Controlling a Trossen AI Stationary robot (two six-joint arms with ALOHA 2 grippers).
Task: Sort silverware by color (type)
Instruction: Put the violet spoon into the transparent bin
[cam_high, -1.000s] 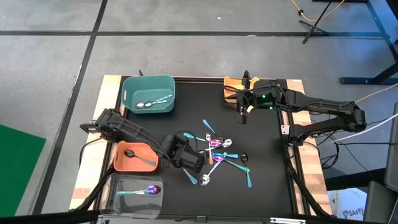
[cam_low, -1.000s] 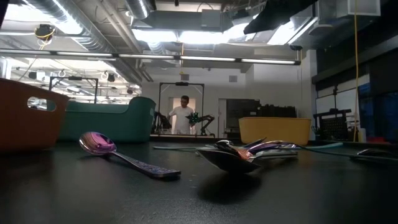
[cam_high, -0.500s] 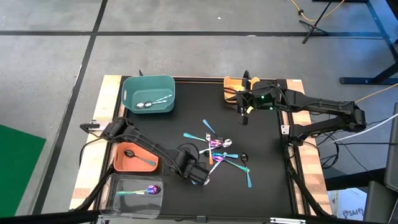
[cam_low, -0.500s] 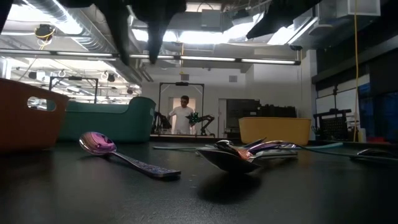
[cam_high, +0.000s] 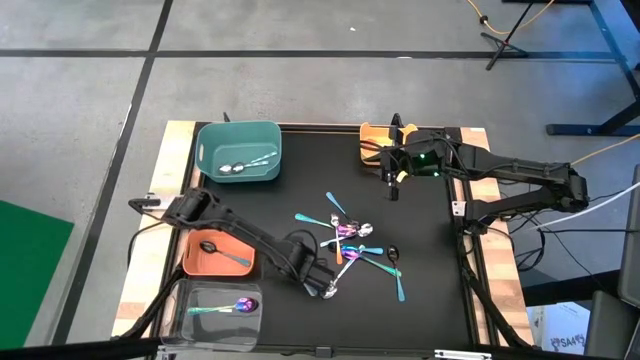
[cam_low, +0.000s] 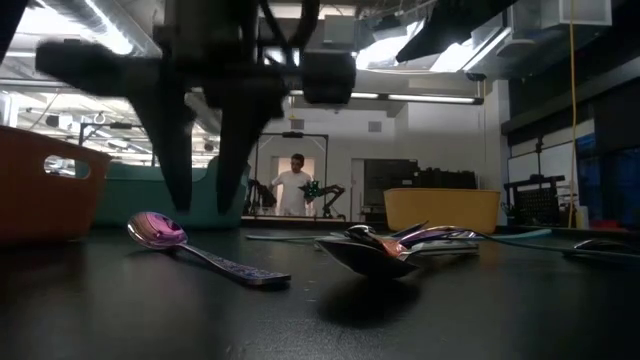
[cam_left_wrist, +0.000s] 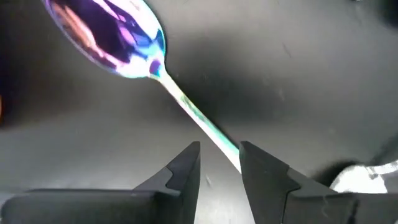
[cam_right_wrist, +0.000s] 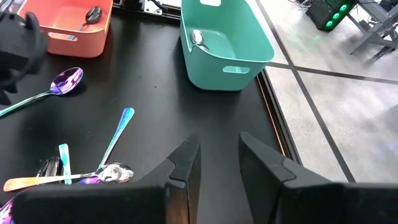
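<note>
An iridescent purple spoon (cam_left_wrist: 106, 34) lies flat on the black mat near the table's front, its thin handle (cam_left_wrist: 199, 118) running toward my left gripper (cam_left_wrist: 219, 152). That gripper points down and hangs open just above the spoon (cam_low: 155, 230), fingertips clear of it in the low view (cam_low: 205, 200). In the high view the gripper (cam_high: 318, 280) covers most of the spoon. More silverware (cam_high: 355, 245) lies in a loose heap at mid-table. My right gripper (cam_high: 392, 185) hovers open at the far right, holding nothing (cam_right_wrist: 217, 162).
A teal bin (cam_high: 238, 152) with silver spoons stands far left, an orange bin (cam_high: 218, 255) with a black spoon near left, and a clear bin (cam_high: 220, 308) with an iridescent spoon at the front left. A yellow bin (cam_high: 375, 140) sits by my right gripper.
My left gripper has come down toward the purple spoon and a little toward the table's near edge, tipping to point straight down. Its fingers now show low in the low view. The spoons have stayed where they were.
</note>
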